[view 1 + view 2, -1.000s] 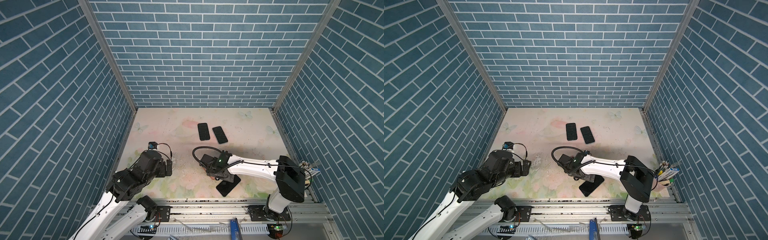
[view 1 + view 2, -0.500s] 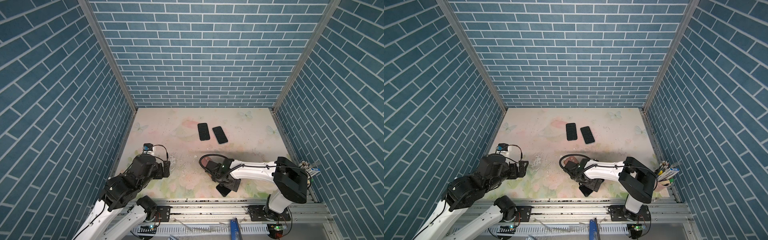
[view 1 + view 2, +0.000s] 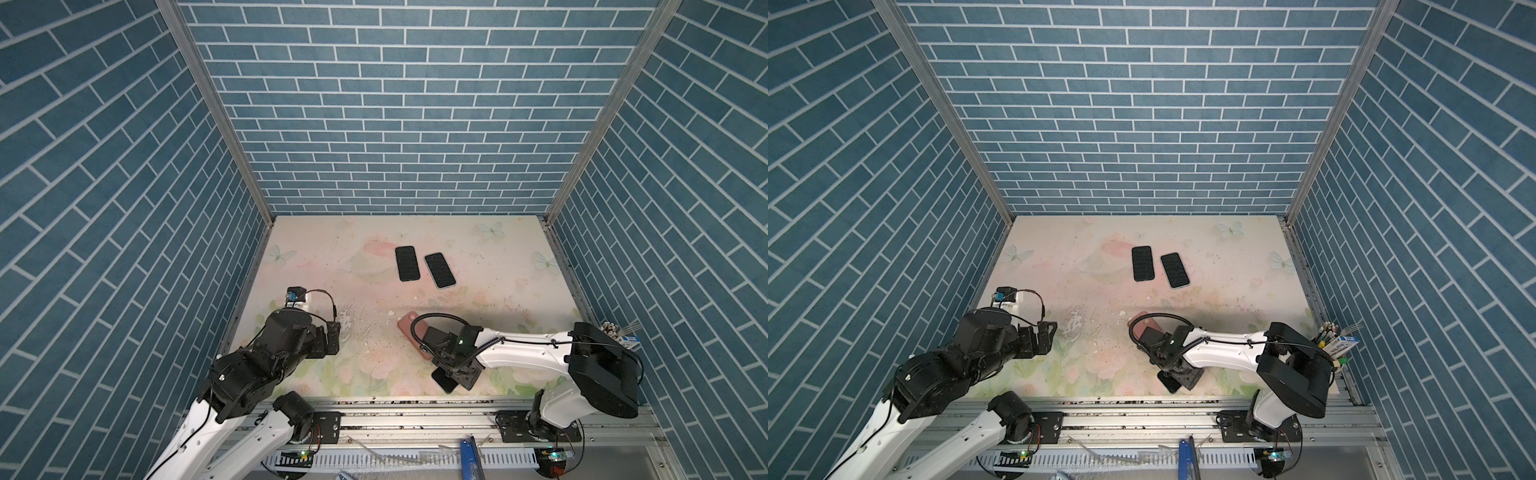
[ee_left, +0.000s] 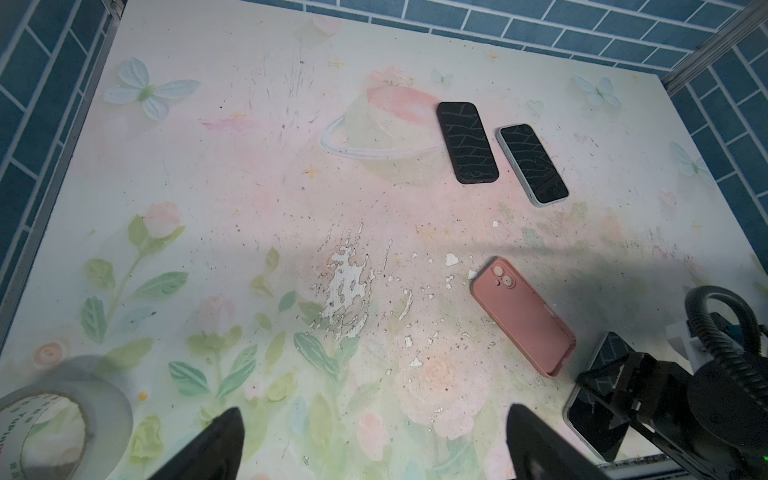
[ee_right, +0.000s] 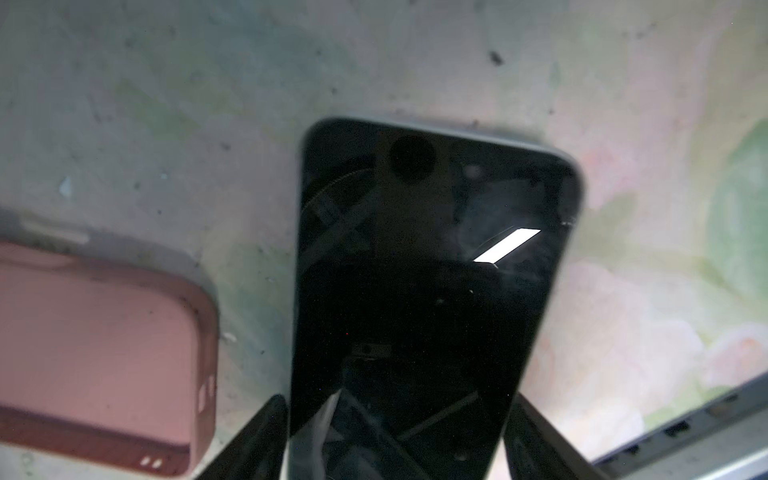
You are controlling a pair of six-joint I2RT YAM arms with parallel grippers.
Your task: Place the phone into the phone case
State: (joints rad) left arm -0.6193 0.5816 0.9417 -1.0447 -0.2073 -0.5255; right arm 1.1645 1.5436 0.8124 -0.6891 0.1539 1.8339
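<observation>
1. Near the front edge of the counter (image 3: 332, 249), right of its middle, the right end effector (image 5: 397, 419) sat low over the phone (image 5: 415, 291) with a finger at each long side. I could not tell whether the fingers were already pinching it or stood just short of contact.
2. The phone lay flat with its dark screen up. In a top view only its end (image 3: 443, 380) showed past the arm.
3. The step in hand looked like the pickup of the phone. Nothing had yet gone into the case.
4. The pink phone case (image 4: 523, 316) lay just beside the phone, toward the counter's centre, with a narrow gap between them. Its hollow faced up, with the raised rim and the empty inside in view.
5. The next move, as I judged it, called for a firm hold on the phone's edges and a lift. The case already lay hollow-up, so the phone could then be lined up and pressed in.
6. The left end effector (image 4: 382, 442) hovered over the counter's left front part with its fingers spread wide, holding nothing, well apart from the case.
7. Toward the far edge two more phones lay screen up, side by side. The black-cased phone (image 3: 406, 263) and the pale-cased phone (image 3: 439, 270) each filled their shells.
8. A roll of clear tape (image 4: 62, 432) lay near the left end effector. A holder (image 3: 1327, 332) of thin sticks stood past the right edge, its contents too small to name.
</observation>
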